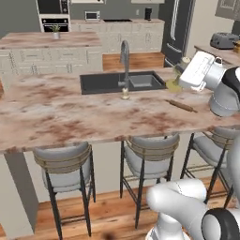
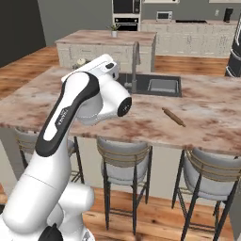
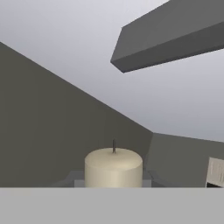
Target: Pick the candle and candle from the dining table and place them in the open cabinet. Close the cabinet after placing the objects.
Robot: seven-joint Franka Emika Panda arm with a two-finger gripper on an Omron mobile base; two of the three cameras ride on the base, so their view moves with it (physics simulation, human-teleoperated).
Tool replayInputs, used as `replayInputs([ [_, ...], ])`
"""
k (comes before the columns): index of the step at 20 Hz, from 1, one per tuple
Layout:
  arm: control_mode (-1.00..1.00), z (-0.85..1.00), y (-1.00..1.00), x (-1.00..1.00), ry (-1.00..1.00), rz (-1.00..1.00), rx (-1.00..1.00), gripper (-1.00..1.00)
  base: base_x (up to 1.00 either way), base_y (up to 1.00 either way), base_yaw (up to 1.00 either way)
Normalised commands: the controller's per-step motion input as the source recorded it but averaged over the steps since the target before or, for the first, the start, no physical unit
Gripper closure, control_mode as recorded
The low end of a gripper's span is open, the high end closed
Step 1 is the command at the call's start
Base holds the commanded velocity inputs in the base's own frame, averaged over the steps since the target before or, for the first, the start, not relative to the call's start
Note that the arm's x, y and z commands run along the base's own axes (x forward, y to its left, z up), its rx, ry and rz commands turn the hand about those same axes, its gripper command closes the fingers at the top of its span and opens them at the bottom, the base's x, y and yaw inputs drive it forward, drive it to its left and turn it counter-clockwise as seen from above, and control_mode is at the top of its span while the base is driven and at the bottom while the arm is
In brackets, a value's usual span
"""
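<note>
End effector (image 3: 113, 183) clamps stubby candle (image 3: 113, 167) above dining table (image 1: 70, 117).

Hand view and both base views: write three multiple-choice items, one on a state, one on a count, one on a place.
1. The gripper is:
A open
B shut on the candle
C shut on a spoon

2. Stools at the dining table:
A one
B three
C five

3. The rolling pin lies:
A on a stool
B on the dining table
C in the gripper

Answers:
1 B, the candle sits between the finger tips.
2 B, three seats line the near edge.
3 B, it rests on the stone top.
</note>
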Motion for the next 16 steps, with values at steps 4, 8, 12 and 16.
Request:
replayInputs([
  [4, 1.0, 0.0, 0.0, 0.0, 0.0, 0.0, 0.0, 1.0, -0.24, 1.0, 0.0],
  [8, 1.0, 0.0, 0.0, 0.0, 0.0, 0.0, 0.0, 1.0, -0.12, 1.0, 0.0],
  [12, 1.0, 0.0, 0.0, 0.0, 0.0, 0.0, 0.0, 1.0, -0.08, 1.0, 0.0],
  [16, 1.0, 0.0, 0.0, 0.0, 0.0, 0.0, 0.0, 1.0, -0.09, 1.0, 0.0],
])
